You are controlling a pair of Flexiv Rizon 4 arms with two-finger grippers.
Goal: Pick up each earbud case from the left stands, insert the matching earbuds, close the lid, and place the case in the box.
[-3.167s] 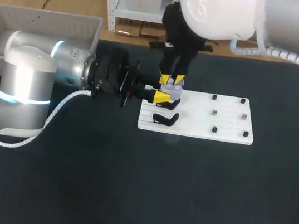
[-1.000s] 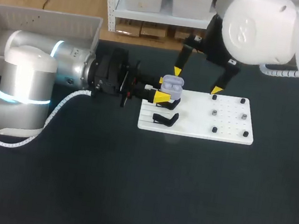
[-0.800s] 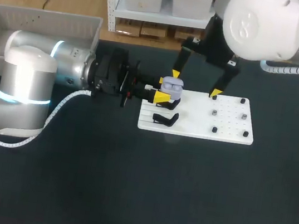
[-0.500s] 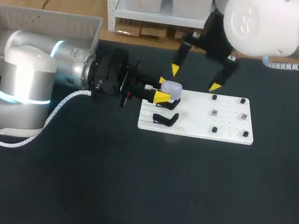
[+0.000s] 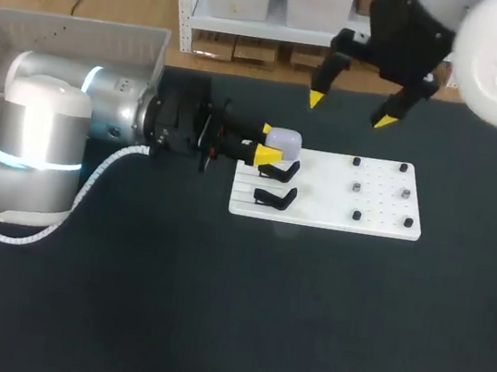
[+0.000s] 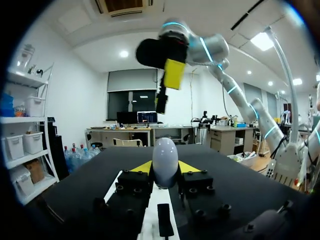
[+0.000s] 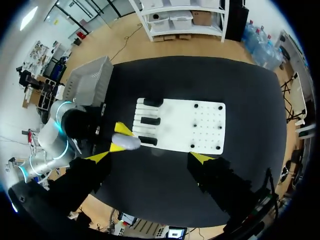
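While the left tool [image 5: 267, 144] is clamped on the earbud case [image 5: 284, 141], the right tool [image 5: 351, 110] hangs above the far side of the surface [image 5: 211, 311]. Its jaws are spread wide, the 2 yellow tips well apart, and it holds nothing.

Left wrist view: the 2 yellow fingertips [image 6: 143, 167] press the case from both sides, so the fingers stand only as far apart as the case is wide. The case is pale lavender and egg-shaped, with its lid down.

Right wrist view: the case's long axis lies in line with the left fingers. Its rounded end points away from the wrist, toward the white board [image 7: 185, 125].

The case sits at the board's left edge, over the rear one of 3 black stands [image 5: 275, 196]. It does not touch that stand.

The grey box [image 5: 65, 37] lies off to the left, beside the left arm and well apart from the case.
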